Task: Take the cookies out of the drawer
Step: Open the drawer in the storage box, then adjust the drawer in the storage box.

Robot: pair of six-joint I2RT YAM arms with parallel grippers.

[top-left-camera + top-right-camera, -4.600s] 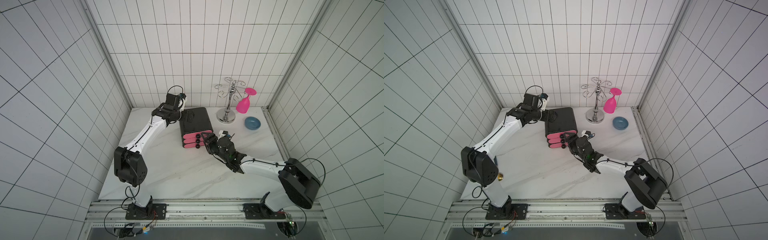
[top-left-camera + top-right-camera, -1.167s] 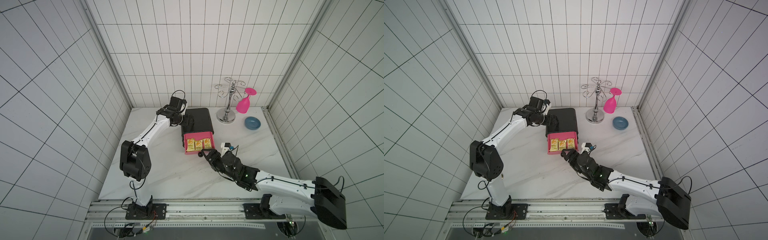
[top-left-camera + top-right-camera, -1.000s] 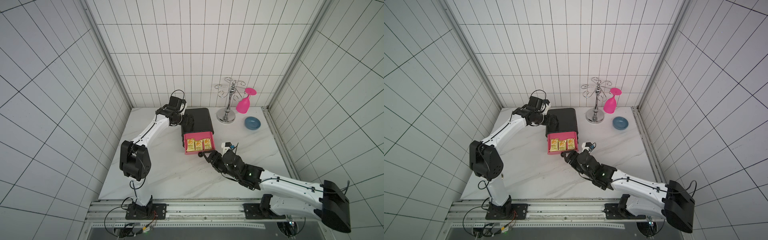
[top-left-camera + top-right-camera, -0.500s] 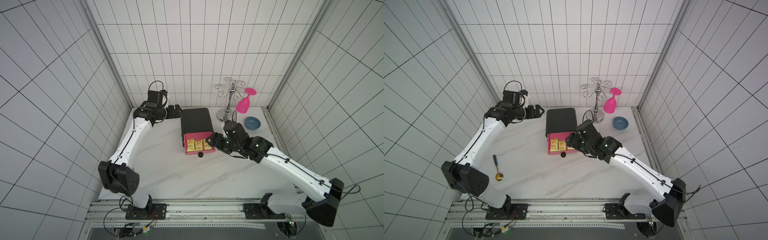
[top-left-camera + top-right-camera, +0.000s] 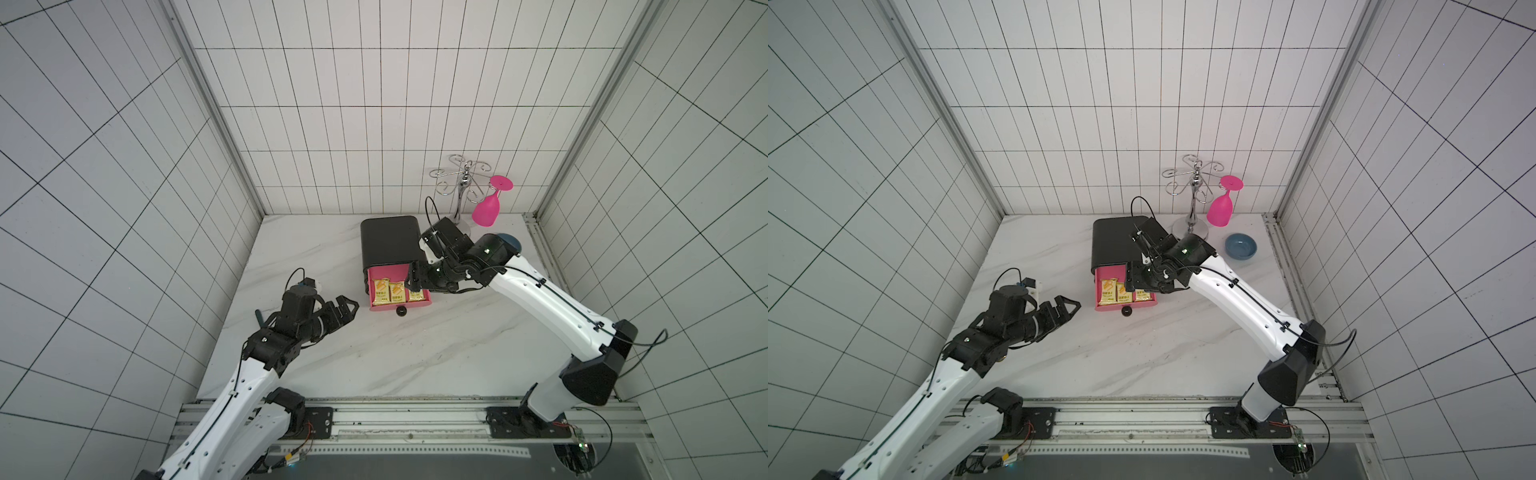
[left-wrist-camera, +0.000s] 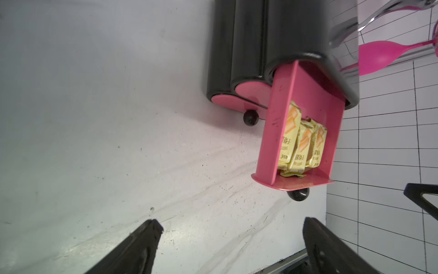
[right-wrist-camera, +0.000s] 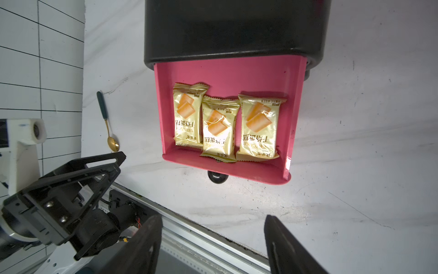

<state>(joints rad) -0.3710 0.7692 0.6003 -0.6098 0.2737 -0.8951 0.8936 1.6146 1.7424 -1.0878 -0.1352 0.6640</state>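
Note:
The top pink drawer point(image 5: 401, 306) point(image 7: 227, 76) of the black cabinet point(image 5: 390, 241) stands pulled out. Three yellow cookies packets point(image 5: 395, 291) point(image 5: 1121, 293) point(image 7: 218, 125) point(image 6: 301, 140) lie side by side in it. My right gripper point(image 5: 413, 279) point(image 5: 1130, 279) point(image 7: 212, 219) hovers over the drawer's right part, open and empty. Low over the table, left of the drawer, is my left gripper point(image 5: 349, 311) point(image 5: 1069, 309) point(image 6: 232, 224). It points toward the drawer, wide open, holding nothing.
A gold spoon with a blue handle point(image 7: 106, 118) lies on the table by the left arm. A chrome glass rack point(image 5: 461, 195) with a hanging pink glass point(image 5: 488, 208) and a blue bowl point(image 5: 1241, 246) stand at the back right. Two lower drawers point(image 6: 246, 92) are closed.
The drawer has been pulled open. My right gripper rose from the drawer's knob to above the drawer. The left arm left the cabinet's back and swung down to the front left.

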